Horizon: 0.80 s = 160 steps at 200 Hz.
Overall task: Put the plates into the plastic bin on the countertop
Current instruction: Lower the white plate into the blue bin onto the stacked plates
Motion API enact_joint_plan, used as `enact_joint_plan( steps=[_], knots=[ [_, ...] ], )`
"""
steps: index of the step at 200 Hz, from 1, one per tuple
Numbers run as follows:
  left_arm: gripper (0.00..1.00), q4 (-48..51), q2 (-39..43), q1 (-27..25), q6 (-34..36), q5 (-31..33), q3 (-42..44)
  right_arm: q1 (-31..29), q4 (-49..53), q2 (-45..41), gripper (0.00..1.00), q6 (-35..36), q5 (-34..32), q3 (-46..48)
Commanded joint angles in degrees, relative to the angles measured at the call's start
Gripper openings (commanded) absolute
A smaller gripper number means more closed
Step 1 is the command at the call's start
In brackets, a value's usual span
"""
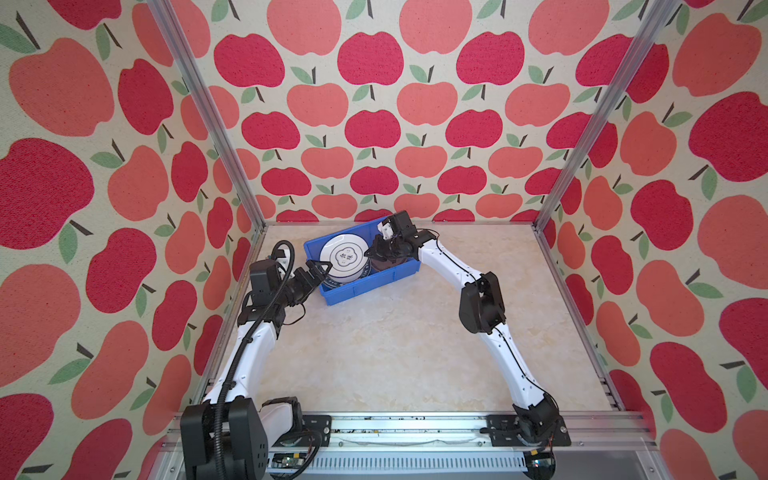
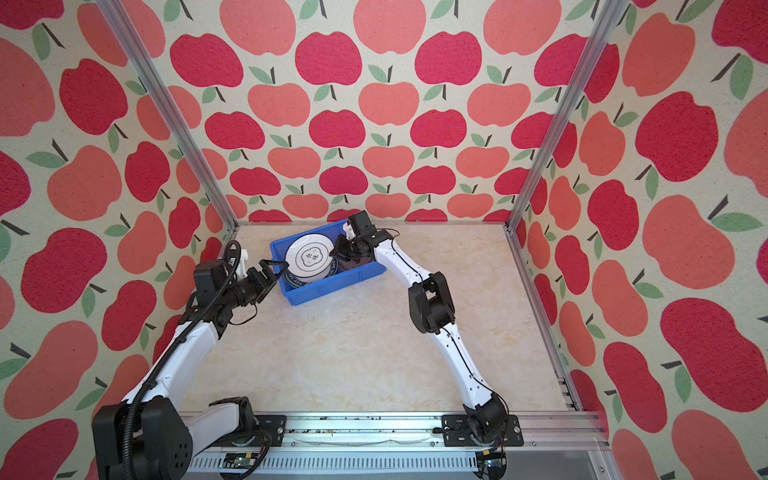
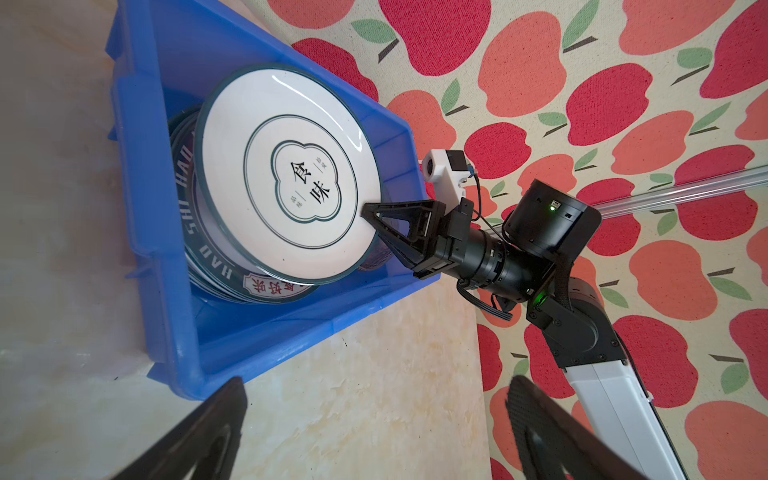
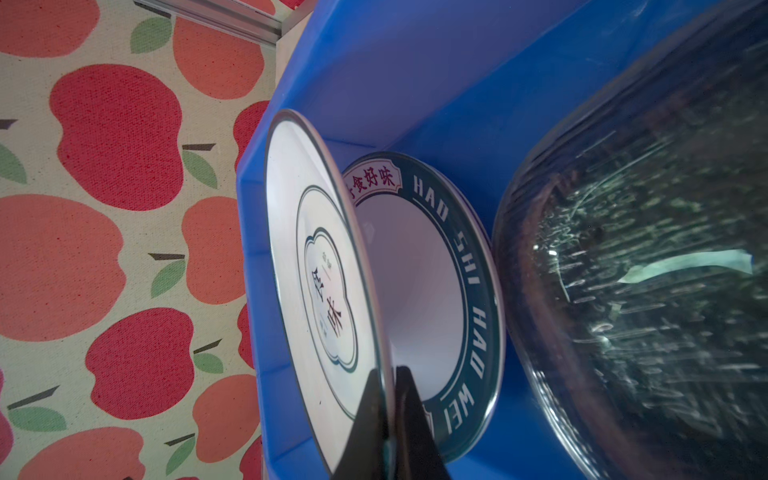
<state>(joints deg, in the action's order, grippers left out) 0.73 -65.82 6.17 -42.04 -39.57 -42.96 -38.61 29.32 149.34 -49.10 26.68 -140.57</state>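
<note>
The white plate (image 3: 286,174) had thin dark rings and writing in the middle. It leaned inside the blue bin (image 1: 361,286), above the green-rimmed plates (image 4: 469,291). The right gripper (image 4: 390,395) pinched its edge tight. The left gripper (image 1: 314,275) was wide open, holding nothing, just beside the bin.

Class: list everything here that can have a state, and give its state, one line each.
bin, on the countertop, holding plates.
ringed plate, tilted in the bin, rim pinched by the right fingers.
green-rimmed plates, stacked flat beneath it.
glass plates, in the bin beside that stack.
left gripper, open, empty, beside the bin.
right gripper, shut on the ringed plate's rim.
</note>
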Motion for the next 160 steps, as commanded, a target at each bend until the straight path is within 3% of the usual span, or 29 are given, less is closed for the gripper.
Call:
enact_joint_plan(
  steps=[1,83,130,160],
  knots=[
    [1.00,-2.1,-0.9,0.4,0.4,-1.5,-1.9,0.5,1.3,1.3,0.00,1.3,1.4,-3.2],
    [1.00,-2.7,-1.7,0.3,-0.2,-0.9,-0.9,0.5,2.9,6.5,0.00,0.8,3.3,-8.2],
    [1.00,-1.9,-1.0,0.2,0.0,-0.4,-1.0,0.2,4.6,5.6,0.37,1.9,2.5,-8.0],
    [0.99,-1.7,-0.3,-0.5,0.0,0.0,-0.9,-0.1,5.3,3.9,0.41,3.0,1.7,-7.3]
  ],
)
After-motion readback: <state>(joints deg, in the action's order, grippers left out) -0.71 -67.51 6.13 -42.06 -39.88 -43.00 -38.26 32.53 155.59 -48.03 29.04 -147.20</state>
